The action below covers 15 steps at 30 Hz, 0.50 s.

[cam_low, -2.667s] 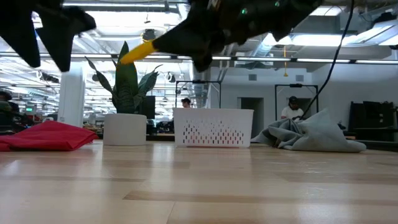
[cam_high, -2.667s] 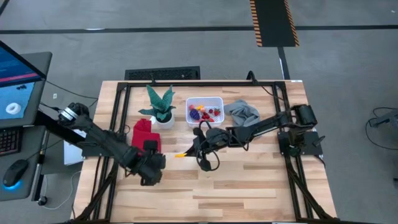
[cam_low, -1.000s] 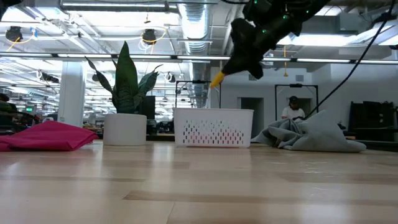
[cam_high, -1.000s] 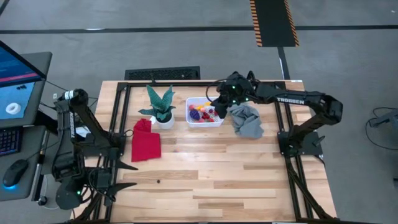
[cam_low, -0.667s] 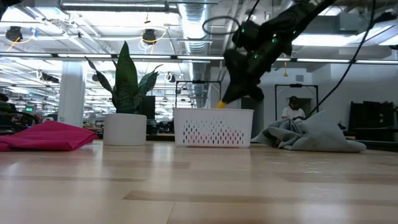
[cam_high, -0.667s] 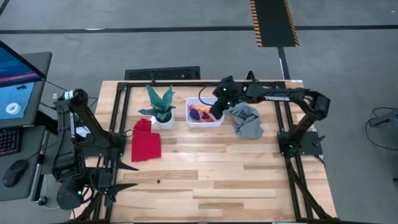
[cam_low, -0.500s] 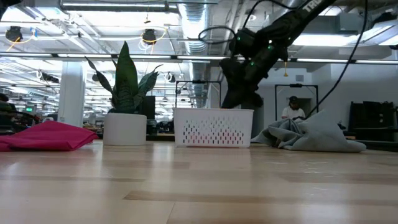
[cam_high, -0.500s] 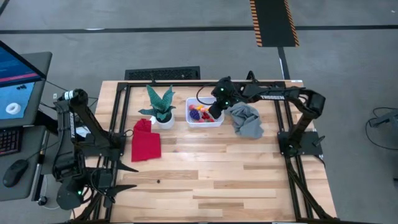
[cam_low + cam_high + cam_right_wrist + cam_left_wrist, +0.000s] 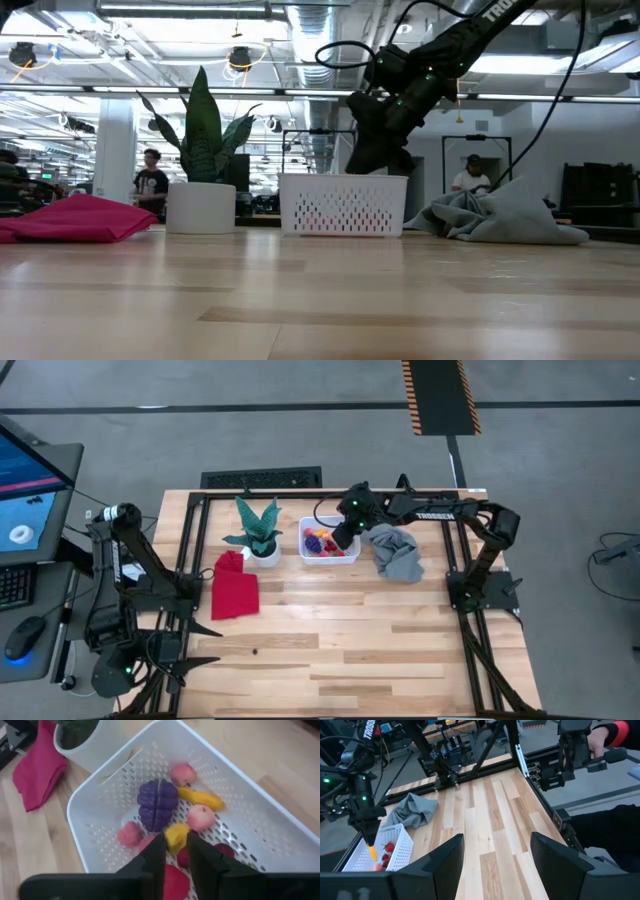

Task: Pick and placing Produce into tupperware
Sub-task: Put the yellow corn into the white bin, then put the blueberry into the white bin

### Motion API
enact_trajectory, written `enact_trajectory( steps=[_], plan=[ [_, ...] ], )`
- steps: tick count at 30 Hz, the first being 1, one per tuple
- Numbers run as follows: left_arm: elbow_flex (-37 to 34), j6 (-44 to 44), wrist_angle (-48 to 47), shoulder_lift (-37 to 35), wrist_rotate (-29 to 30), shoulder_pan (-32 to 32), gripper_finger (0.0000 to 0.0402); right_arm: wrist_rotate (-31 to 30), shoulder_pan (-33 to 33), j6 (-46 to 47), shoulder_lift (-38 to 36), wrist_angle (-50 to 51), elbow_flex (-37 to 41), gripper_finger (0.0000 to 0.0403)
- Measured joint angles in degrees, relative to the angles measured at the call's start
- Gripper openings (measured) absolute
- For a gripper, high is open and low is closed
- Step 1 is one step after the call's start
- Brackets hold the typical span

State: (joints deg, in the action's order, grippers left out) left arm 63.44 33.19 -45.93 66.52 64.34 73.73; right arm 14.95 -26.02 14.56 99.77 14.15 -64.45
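My bin [image 9: 100, 827] looks like smooth perforated white plastic, table [image 9: 360, 630] pale matt wood, rag [image 9: 398, 552] soft grey cloth.

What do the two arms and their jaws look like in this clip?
Both arms are dark, jointed links. The right arm carries white lettering, green indicator lights and a looping black cable near its wrist. The right gripper and left gripper have broad, flat, matte black jaws. The left arm shows a pale round joint cap.

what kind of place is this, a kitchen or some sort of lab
Most likely a robotics lab or workshop in a large open industrial hall, not a kitchen. A wooden table framed in black rails carries two robot arms, exposed ducts run overhead, and a computer screen sits beside the table.
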Motion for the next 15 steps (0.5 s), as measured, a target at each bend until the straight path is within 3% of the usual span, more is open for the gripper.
enact_trajectory(
  steps=[10,15],
  plan=[
    [0.0,0.1,0.4,0.0,0.9,0.0,0.0221,0.2,0.0,0.9,0.0,-1.3,0.0,0.0225],
    [0.0,1.1,0.4,0.0,0.4,-3.0,0.0221,2.8,1.1,0.4,-0.9,-3.4,0.0,0.0254]
  ],
)
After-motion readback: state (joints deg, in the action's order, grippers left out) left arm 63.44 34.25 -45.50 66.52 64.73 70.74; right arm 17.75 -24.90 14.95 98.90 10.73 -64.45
